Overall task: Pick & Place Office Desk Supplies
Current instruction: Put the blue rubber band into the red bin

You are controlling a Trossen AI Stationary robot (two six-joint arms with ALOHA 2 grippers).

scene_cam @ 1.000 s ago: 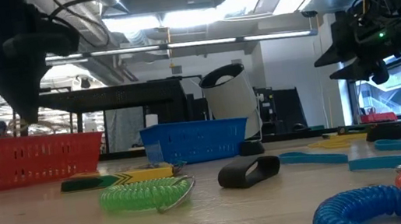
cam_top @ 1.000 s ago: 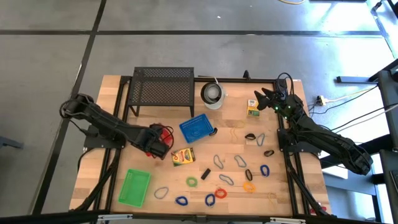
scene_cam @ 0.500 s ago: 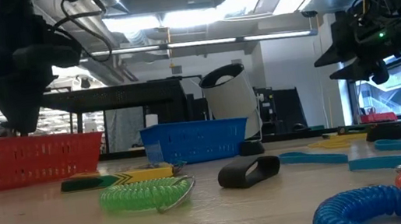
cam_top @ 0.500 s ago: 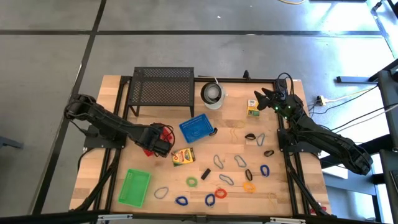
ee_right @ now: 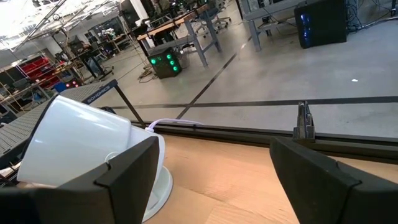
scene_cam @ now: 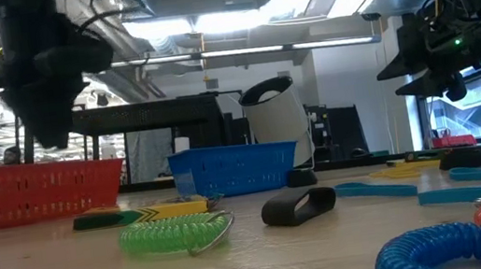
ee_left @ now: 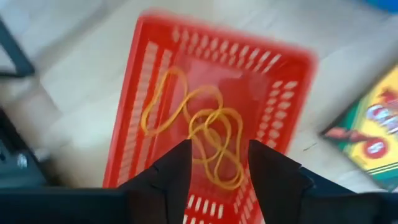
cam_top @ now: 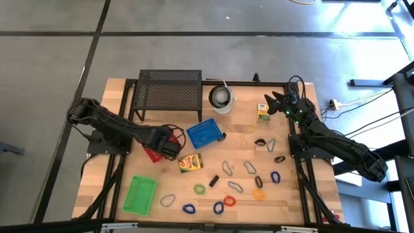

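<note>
Left gripper [cam_top: 169, 144]: sits over the red basket [cam_top: 155, 153] at centre-left of the high view; its fingers [ee_left: 168, 177] stand apart with nothing between them.
Red basket contents: the left wrist view shows thin orange-yellow loops [ee_left: 199, 134] lying on its floor, so at least this much looks sorted.
Right gripper [cam_top: 274, 101]: waits at the upper right of the table, near the white cup [cam_top: 221, 98]; fingers spread wide and empty.
Blue basket [cam_top: 202, 133]: centre of the table; I cannot tell if anything is in it.
Green basket [cam_top: 140, 194]: lower left; appears bare inside.
Crayon boxes: one [cam_top: 191, 162] lies just below the blue basket, another [cam_top: 262, 112] at the upper right beside the right gripper.
Loose supplies: many coloured loops [cam_top: 226, 194] and a black clip [cam_top: 213, 180] are spread over the lower middle and right of the table.
Progress: early, by my reading; most items are not yet binned.
</note>
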